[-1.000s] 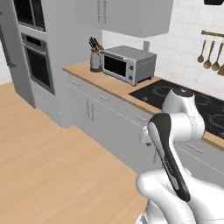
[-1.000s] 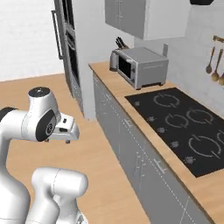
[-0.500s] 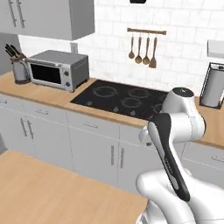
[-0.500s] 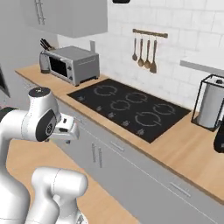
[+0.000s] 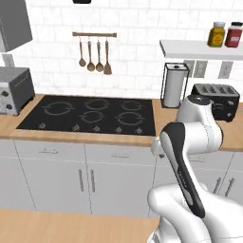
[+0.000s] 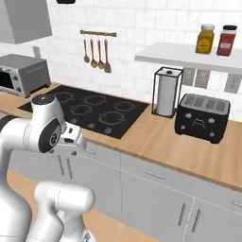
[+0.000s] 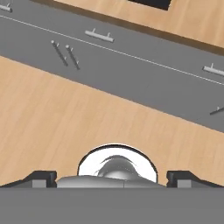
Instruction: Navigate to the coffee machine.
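The coffee machine is out of view. My gripper (image 7: 113,178) hangs folded in front of the base and points down at the wooden floor (image 7: 65,113) and the grey cabinet fronts (image 7: 131,65). Its two dark fingertips (image 7: 43,177) stand wide apart at the bottom of the hand view, open with nothing between them. In the right base view the hand (image 6: 74,139) sits low at the left, short of the counter edge.
A low black slotted toaster (image 5: 216,102) (image 6: 203,117) stands on the wooden counter (image 6: 156,142) beside a paper towel holder (image 5: 174,85) (image 6: 165,92). To the left lie a black cooktop (image 5: 90,114) and a silver toaster oven (image 5: 12,90). Two jars (image 6: 208,38) stand on a shelf above.
The whole scene has slid left as the base turned right in place. The toaster oven is now at the left edge, and the toaster and shelf have come into view. The arm's pose is unchanged.
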You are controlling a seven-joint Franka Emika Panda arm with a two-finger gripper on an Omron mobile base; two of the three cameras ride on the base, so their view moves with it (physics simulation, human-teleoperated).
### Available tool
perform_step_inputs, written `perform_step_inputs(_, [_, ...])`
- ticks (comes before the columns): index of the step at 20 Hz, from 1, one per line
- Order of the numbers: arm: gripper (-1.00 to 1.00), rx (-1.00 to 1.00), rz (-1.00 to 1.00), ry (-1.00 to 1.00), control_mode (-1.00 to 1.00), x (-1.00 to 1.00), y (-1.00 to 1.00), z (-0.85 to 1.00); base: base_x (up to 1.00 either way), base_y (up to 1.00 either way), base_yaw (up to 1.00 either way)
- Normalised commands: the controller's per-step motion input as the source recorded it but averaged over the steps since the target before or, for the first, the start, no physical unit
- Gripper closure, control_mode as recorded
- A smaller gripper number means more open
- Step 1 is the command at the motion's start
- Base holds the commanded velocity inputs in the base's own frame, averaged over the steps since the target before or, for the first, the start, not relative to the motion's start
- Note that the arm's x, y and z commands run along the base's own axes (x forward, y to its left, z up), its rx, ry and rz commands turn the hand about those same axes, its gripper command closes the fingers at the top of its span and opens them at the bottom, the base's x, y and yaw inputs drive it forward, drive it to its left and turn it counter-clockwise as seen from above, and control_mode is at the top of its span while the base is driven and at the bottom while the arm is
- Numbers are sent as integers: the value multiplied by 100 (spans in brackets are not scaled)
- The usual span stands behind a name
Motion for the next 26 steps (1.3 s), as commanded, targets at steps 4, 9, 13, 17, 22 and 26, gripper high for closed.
perform_step_inputs(4, [-100,0,0,0,100,0,0,0,0,-48,-51])
perform_step_inputs(9, [-100,0,0,0,100,0,0,0,0,-49,-52])
perform_step_inputs(13, [-100,0,0,0,100,0,0,0,8,-44,-43])
perform_step_inputs(17, [-100,0,0,0,100,0,0,0,40,-80,-7])
perform_step_inputs(22, [-100,0,0,0,100,0,0,0,22,-100,0])
perform_step_inputs(26, [-100,0,0,0,100,0,0,0,11,-100,0])
